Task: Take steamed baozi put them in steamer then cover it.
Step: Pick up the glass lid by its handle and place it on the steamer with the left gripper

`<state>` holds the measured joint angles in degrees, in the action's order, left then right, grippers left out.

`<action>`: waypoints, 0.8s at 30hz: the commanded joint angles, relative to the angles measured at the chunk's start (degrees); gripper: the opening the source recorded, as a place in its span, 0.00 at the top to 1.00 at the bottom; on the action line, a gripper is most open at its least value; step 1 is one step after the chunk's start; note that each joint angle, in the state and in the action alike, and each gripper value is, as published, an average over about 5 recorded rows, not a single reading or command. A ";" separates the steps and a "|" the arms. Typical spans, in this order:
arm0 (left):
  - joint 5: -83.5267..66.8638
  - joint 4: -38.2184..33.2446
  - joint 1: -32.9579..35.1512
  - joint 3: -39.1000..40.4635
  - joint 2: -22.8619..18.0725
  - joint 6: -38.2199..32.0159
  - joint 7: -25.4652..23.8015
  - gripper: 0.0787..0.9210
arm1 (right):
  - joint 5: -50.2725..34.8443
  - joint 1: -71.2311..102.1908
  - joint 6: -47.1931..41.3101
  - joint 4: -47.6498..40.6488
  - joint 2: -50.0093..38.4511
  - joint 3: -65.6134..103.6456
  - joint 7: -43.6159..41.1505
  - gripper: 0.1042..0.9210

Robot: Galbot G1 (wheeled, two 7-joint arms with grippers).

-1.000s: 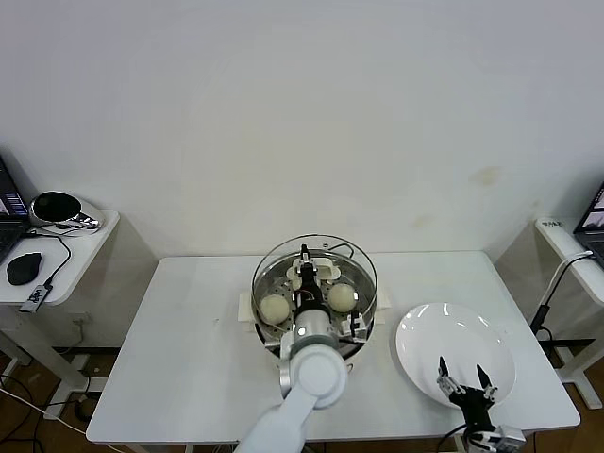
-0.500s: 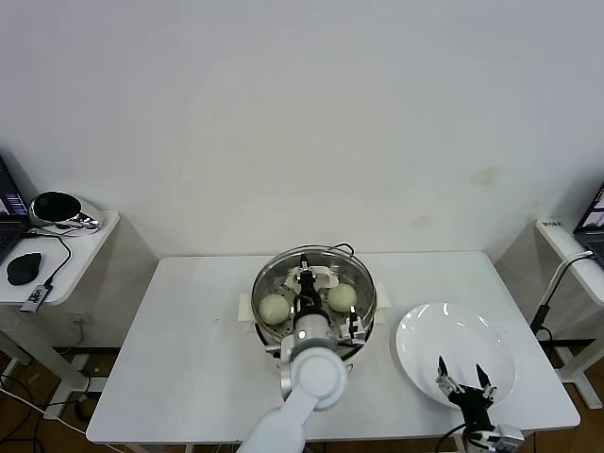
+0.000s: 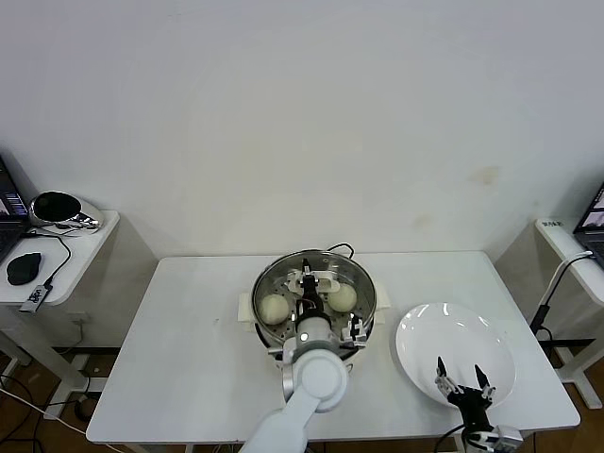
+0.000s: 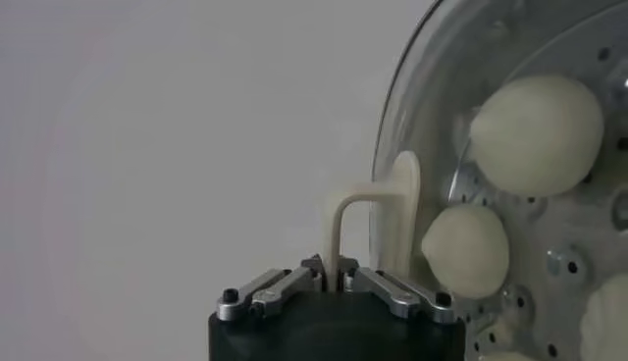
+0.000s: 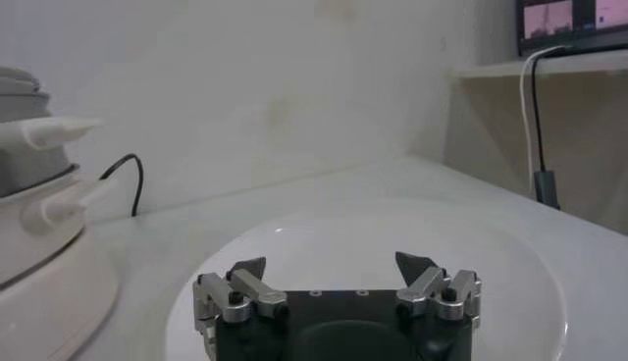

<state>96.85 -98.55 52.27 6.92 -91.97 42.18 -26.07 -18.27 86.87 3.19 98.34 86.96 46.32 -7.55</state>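
White table [image 3: 189, 359] across the head view, before a plain pale wall [image 3: 302, 113]; no brand, label or legible writing anywhere on pot, lid, plate or table. Right of it, a side shelf with a lit screen [image 5: 574, 25] whose content is too small to read, and a dark cable [image 5: 538, 118] hanging down. Left of it, a small stand [image 3: 80, 255] bearing a black mouse [image 3: 23, 267] and a shiny dark-domed device [image 3: 58, 209].

At table centre, the steamer [image 3: 274, 330]: shiny steel wall on a cream-white base, side handles jutting out, black cord trailing behind. Over its mouth, the cover [image 3: 363, 283], clear glass with a metal rim, seemingly level with the pot's rim; whether fully seated, cannot tell. Pinched on the cover's cream-white bar handle [image 4: 343, 211], the left gripper [image 4: 334, 280], jaws drawn narrow around the bar, arm reaching in from the near table edge.

Right of the steamer and apart from it, a flat white plate [image 3: 472, 326], bare. Above the plate's near edge, the right gripper [image 3: 462, 380], jaws spread wide, holding nothing.

Inside the steamer, under the glass, the steamed baozi [image 4: 535, 137] on the perforated tray: two clear from above either side of the handle, more seen through the lid in the left wrist view, one only at the picture's edge.
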 commanded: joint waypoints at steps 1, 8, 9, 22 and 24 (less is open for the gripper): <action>0.13 0.67 -0.04 -0.23 -0.01 2.40 0.60 0.92 | 0.03 -0.03 0.06 0.03 0.06 0.00 0.00 0.12; 0.38 0.70 0.31 0.00 0.01 2.38 0.40 0.92 | 0.11 -0.16 0.06 0.00 0.13 -0.07 -0.02 0.12; 0.38 0.74 0.35 0.07 0.01 2.38 0.41 0.92 | 0.11 -0.17 0.07 0.00 0.13 -0.06 -0.01 0.12; 0.44 1.85 1.08 0.67 0.08 1.57 2.11 0.92 | 0.22 -0.14 0.43 -0.22 0.22 -0.37 -0.16 0.12; 0.30 1.58 1.31 0.90 0.08 1.25 2.58 0.92 | 0.25 -0.24 0.47 -0.29 0.23 -0.44 -0.17 0.12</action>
<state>97.67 -97.02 53.07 7.41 -91.86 42.21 -24.39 -18.08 86.82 3.52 98.15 87.15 45.95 -7.70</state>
